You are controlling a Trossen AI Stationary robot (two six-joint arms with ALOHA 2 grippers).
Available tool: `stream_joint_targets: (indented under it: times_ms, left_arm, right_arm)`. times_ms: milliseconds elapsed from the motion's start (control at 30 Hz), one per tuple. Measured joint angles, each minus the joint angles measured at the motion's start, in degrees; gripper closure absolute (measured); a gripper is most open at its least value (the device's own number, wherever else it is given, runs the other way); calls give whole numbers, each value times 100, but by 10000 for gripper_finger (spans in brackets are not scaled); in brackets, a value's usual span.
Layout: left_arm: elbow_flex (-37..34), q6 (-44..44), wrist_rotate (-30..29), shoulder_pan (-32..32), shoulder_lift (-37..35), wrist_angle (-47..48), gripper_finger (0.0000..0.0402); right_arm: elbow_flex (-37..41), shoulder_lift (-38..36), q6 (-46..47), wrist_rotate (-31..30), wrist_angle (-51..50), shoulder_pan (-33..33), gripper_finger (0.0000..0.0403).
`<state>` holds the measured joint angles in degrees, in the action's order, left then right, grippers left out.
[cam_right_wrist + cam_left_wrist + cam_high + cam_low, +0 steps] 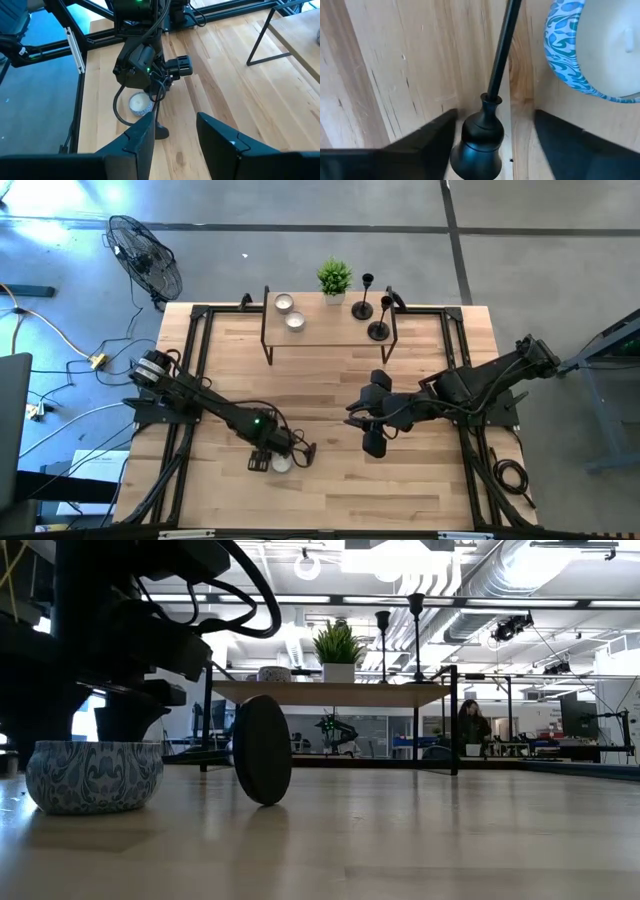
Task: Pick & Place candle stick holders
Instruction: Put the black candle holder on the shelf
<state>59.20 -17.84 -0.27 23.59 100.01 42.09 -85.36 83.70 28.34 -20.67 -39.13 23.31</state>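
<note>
One candle stick holder [487, 125] lies on its side on the tabletop [330, 480], near the front edge and left of centre, its flared base [262, 749] standing on edge (seen as a dark disc in the low view). The left pincer [300, 450] is low over it, one finger [427, 135] on each side of the candle cup at the end away from the base; a gap shows on both sides, so the fingers are parted and not in contact. Just beside the stem sits a blue-patterned candle tin [94, 775].

The other two candle stick holders [378, 320] stand upright on the right end of a small raised shelf [320, 330] at the far edge. The shelf also carries a potted plant [334, 280] and two white candles [289, 312].

The right pincer [372, 430] hovers near the tabletop centre, holding nothing, fingers partly apart.
</note>
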Motion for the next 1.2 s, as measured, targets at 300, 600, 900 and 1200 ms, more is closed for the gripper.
stream_joint_targets:
  times_ms: [300,600,900,1200]
  left_arm:
    - [0,129,70,0,-7,-5,304]
    - [-2,180,-34,4,-45,269,304]
    - [494,255,-342,2,-52,1437,304]
    - [1498,597,-940,2,-52,2841,304]
  right_arm:
    - [0,0,17,2,0,-1,263]
    - [0,0,17,14,-1,-1,263]
    - [-2,0,8,26,-2,-2,263]
    - [-2,0,11,29,-2,-2,263]
